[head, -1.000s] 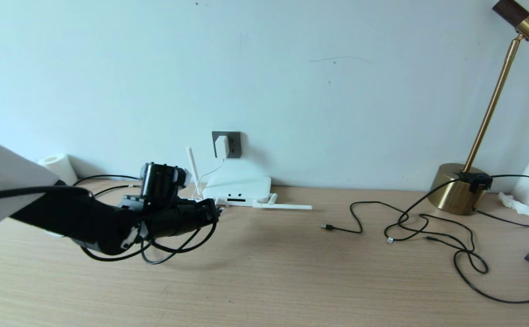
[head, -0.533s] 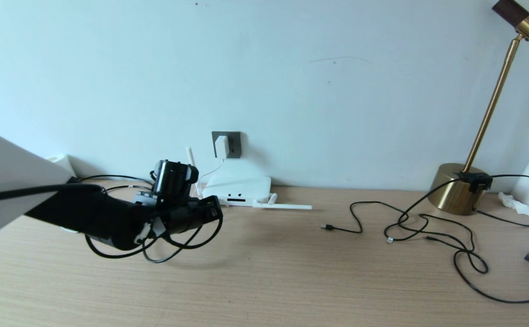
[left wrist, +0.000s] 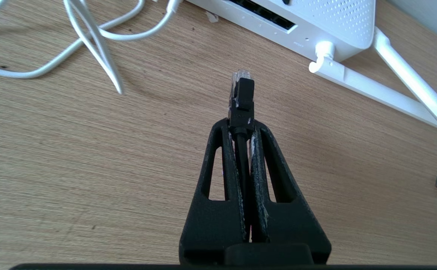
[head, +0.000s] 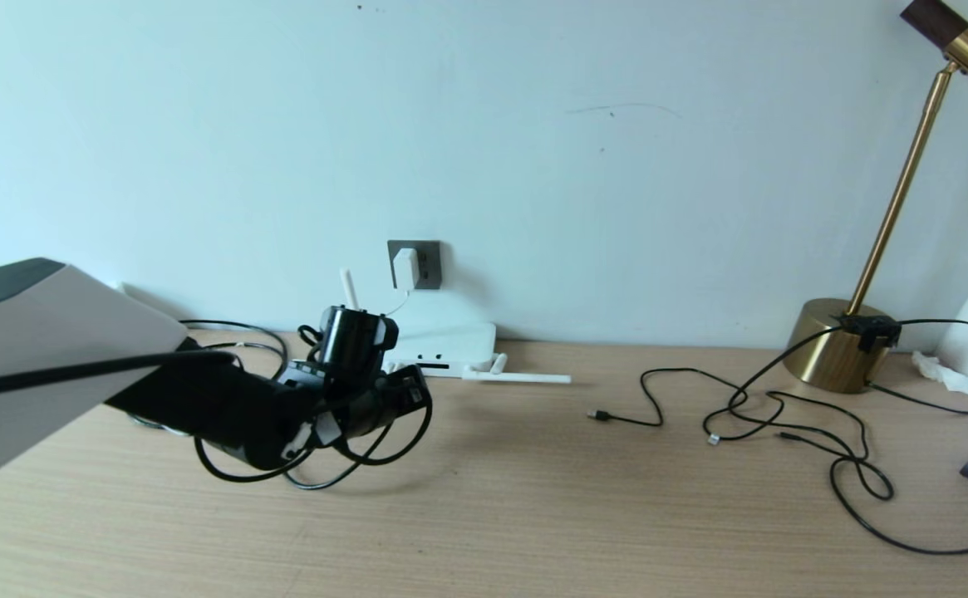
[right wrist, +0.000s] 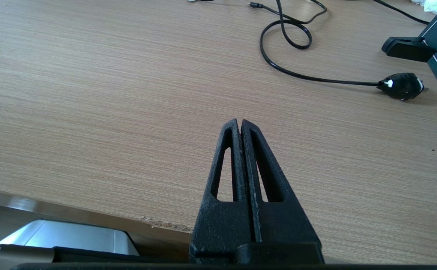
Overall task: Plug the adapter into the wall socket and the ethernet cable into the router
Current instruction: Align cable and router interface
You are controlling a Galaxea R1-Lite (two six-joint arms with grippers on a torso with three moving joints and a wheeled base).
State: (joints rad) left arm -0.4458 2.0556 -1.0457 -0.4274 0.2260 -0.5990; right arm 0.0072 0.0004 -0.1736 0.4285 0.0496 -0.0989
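clamping our left gripper point(left wrist: 242, 125) tight on the ethernet cable point(left wrist: 241, 95), we hold its clear plug just above the table point(head: 533, 498), pointing at the router point(head: 450, 342) close ahead by the far wall. the adapter point(head: 405, 268) sits in the wall socket point(head: 427, 264). our right gripper point(right wrist: 239, 125) hangs clenched on nothing over the near edge.

Left arm point(head: 226, 407) clad in matte black, pale grey upper casing, thin black cables looped beneath, black gripper fingers point(left wrist: 226, 165) pierced by triangular slots.
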